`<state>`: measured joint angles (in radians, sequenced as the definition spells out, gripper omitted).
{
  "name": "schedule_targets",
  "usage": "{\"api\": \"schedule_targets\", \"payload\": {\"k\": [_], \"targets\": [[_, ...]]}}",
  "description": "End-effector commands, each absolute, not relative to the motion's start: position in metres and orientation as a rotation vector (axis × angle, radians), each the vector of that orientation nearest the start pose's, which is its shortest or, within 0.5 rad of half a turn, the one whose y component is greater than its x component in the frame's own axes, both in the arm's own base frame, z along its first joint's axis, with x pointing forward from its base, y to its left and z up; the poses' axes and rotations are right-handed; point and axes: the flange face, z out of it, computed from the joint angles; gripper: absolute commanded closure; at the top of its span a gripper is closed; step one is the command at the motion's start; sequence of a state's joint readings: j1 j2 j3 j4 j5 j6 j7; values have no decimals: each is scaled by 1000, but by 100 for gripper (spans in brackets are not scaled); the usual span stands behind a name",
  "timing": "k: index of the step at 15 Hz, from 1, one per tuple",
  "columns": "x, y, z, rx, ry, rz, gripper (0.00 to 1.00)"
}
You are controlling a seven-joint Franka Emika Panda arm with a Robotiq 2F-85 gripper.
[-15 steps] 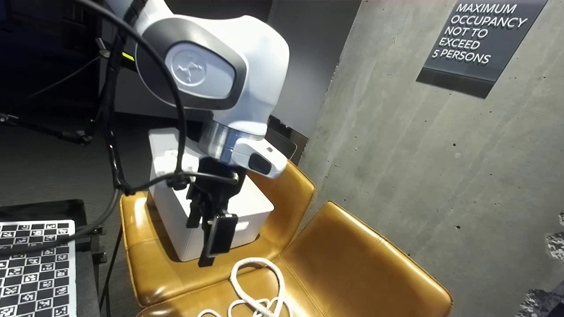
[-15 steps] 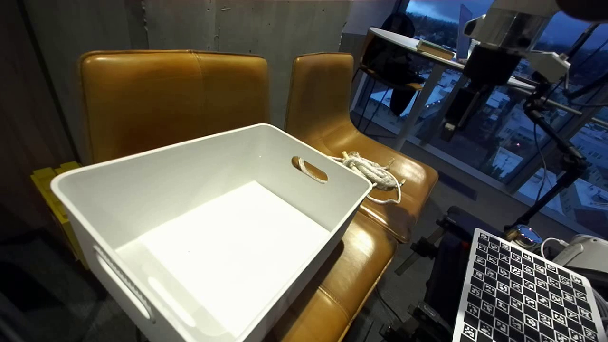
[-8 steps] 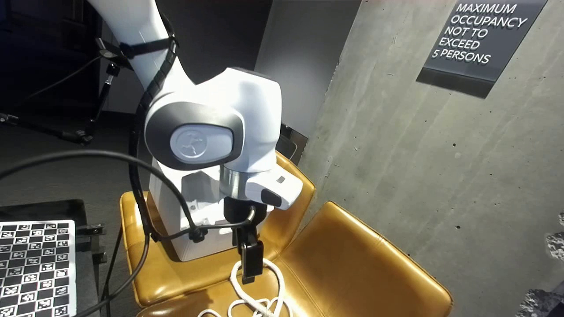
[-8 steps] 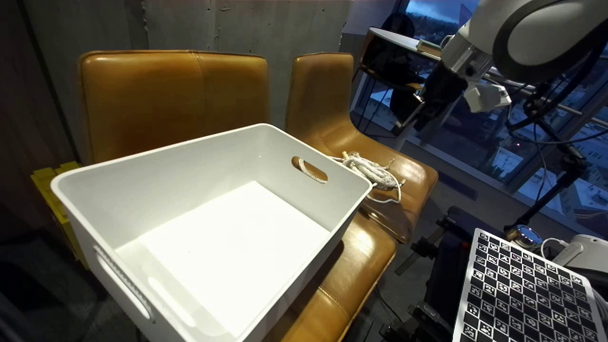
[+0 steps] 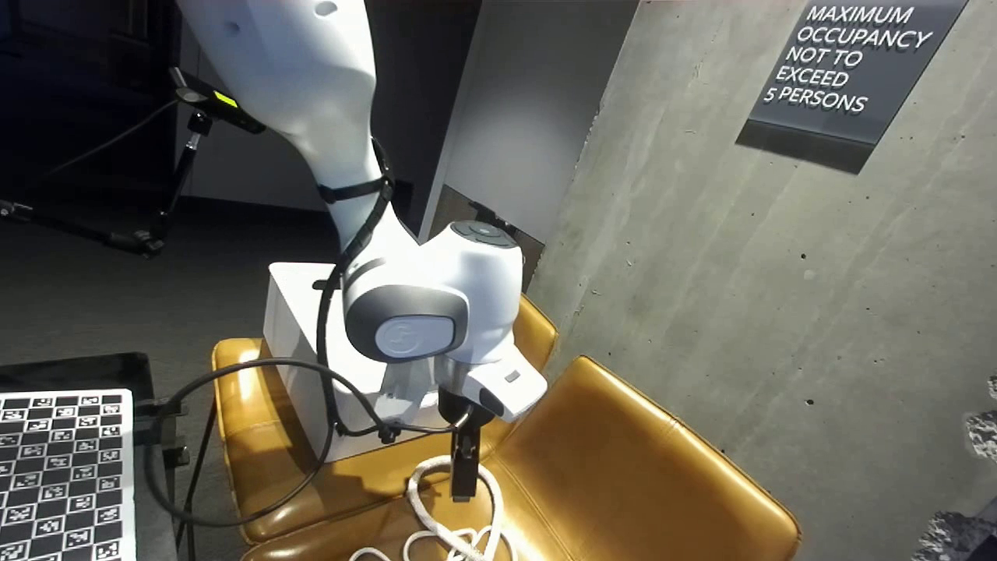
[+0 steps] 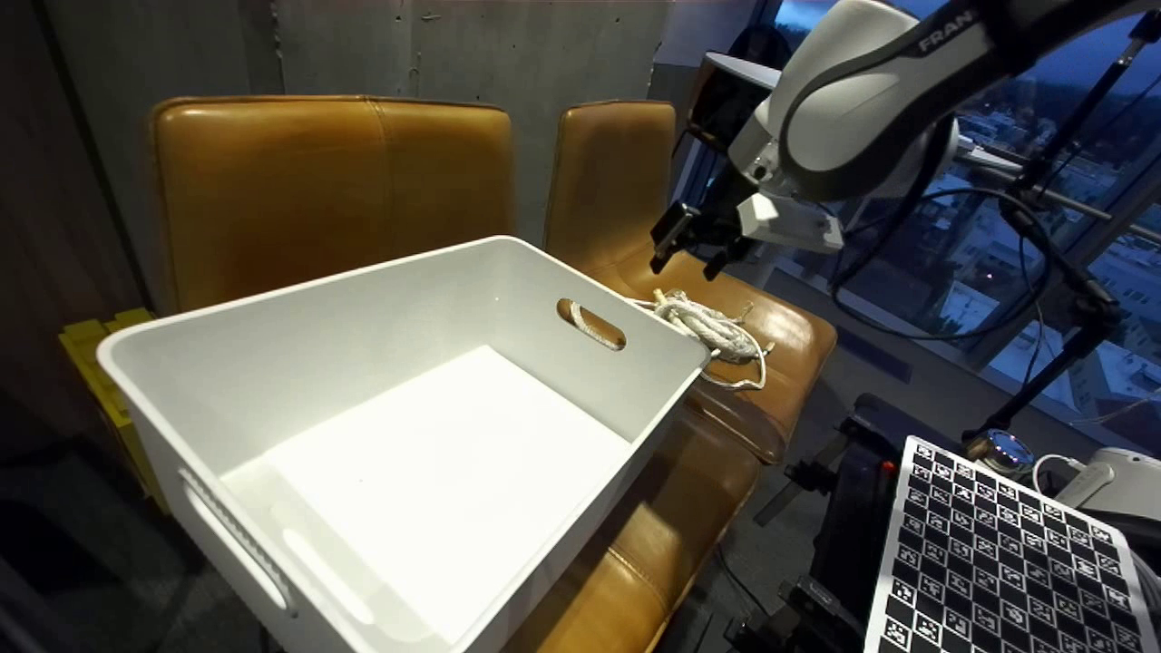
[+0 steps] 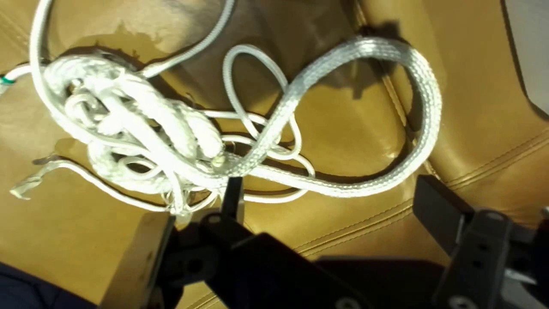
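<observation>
Gripper (image 6: 686,267) hangs wide over the rope (image 6: 712,331), just past the bin (image 6: 354,340)

Your jaws stand well parted, and their fingers (image 7: 441,212) point down just beyond the bin's end wall. Below them, the white rope lies in a tangle on the tan chair (image 6: 617,181) next to the bin, near that same end. In the wrist view you can see a thick braided loop curving out of the heap on the bin's side. In an exterior view, a piece of the rope shows through the bin's handle hole (image 6: 591,325). The bin sits on a matching seat (image 6: 336,181). Well apart from the bin, you have a checkered board (image 6: 1016,553). Beyond the bin stands a concrete wall (image 5: 685,265) with an occupancy sign (image 5: 841,78).
</observation>
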<state>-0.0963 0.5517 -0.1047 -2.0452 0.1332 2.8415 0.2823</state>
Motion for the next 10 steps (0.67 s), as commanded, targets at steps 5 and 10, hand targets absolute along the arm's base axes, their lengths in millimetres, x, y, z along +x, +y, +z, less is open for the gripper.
{"api": "schedule_targets", "payload": {"k": [5, 10], "targets": [[659, -119, 151, -2765, 1257, -223, 0], [657, -97, 98, -2726, 1389, -94, 0]]}}
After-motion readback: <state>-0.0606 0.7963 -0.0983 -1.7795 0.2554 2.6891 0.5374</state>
